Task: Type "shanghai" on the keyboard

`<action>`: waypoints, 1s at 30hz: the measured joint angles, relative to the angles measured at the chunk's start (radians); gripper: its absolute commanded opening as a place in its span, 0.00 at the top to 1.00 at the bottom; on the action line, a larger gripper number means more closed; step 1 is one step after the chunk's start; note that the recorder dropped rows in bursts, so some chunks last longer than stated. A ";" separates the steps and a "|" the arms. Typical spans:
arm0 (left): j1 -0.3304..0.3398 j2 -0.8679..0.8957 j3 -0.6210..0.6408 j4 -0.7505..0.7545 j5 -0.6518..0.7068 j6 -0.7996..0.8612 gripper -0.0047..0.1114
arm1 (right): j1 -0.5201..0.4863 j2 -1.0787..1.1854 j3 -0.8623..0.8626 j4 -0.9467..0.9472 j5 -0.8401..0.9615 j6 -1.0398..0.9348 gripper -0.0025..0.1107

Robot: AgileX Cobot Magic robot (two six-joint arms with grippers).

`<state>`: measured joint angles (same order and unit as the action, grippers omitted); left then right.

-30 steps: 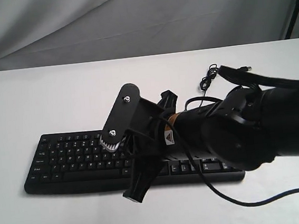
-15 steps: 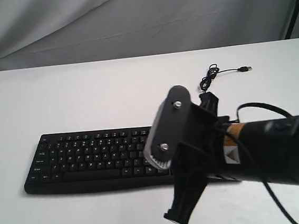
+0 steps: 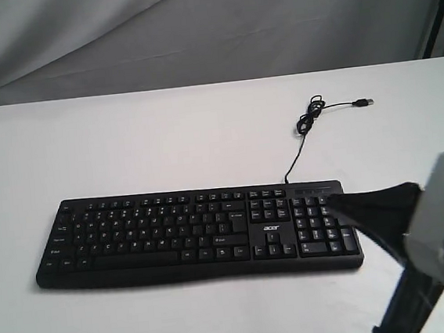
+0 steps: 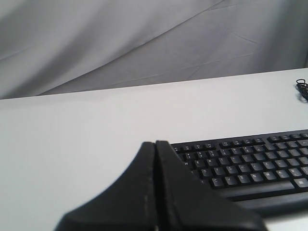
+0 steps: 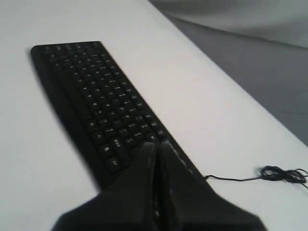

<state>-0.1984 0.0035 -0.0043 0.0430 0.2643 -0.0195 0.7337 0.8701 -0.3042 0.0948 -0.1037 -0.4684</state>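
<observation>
The right end effector (image 3: pixel 329 199) hides a corner of the keyboard (image 3: pixel 173 234), and its arm runs off the view's edge. The right wrist view is blurry, so key letters cannot be read.

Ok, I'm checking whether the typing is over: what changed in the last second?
The right hand swung away from over the middle keys toward the right of the exterior view. Its shut tip now shows at the right end of the keyboard. Nothing was taken hold of or let go. The keyboard and its cable stayed where they were.
</observation>
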 measured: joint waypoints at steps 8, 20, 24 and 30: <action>0.000 0.000 0.000 0.000 0.000 0.000 0.96 | -0.206 -0.386 0.154 0.000 -0.028 0.000 0.98; 0.000 0.000 0.000 0.000 0.000 0.000 0.96 | -0.375 -0.643 0.249 0.000 -0.032 0.000 0.98; 0.000 0.000 0.000 0.000 0.000 0.000 0.96 | -0.375 -0.635 0.265 0.000 -0.022 0.000 0.98; 0.000 0.000 0.000 0.000 0.000 0.000 0.96 | -0.414 -0.716 0.301 -0.011 0.030 0.063 0.98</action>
<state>-0.1984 0.0035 -0.0043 0.0430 0.2643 -0.0195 0.3195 0.1542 -0.0031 0.0837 -0.0742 -0.4052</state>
